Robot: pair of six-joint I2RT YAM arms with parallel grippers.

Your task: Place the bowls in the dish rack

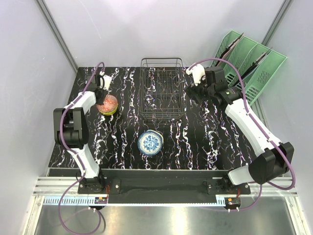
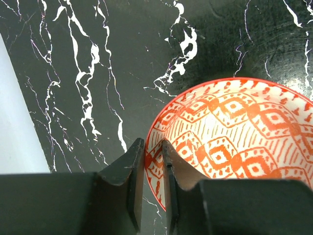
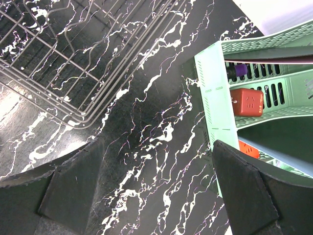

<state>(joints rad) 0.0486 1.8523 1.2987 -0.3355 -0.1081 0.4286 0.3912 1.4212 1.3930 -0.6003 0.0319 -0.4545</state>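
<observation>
My left jaws [image 2: 152, 147] are shut tight on the rim of the red-patterned bowl [image 2: 234, 137]. One finger is inside the bowl and one is outside. My right jaws [image 3: 156, 191] are wide open, with nothing between them but the black table [image 3: 161, 137].

The bowl I hold is on the left side of the table. I cannot tell if it sits on the table or is just off it. The dish rack [image 1: 161, 90] is off to the right of this bowl, in the middle at the back. It looks like no bowl is in it yet. I think my left arm must carry the bowl sideways to the right and up over the wire wall.

The blue bowl [image 1: 149, 142] waits in front of the rack, between my two arms. My right jaws are beside the rack, near the green organizer [image 3: 217, 98].
</observation>
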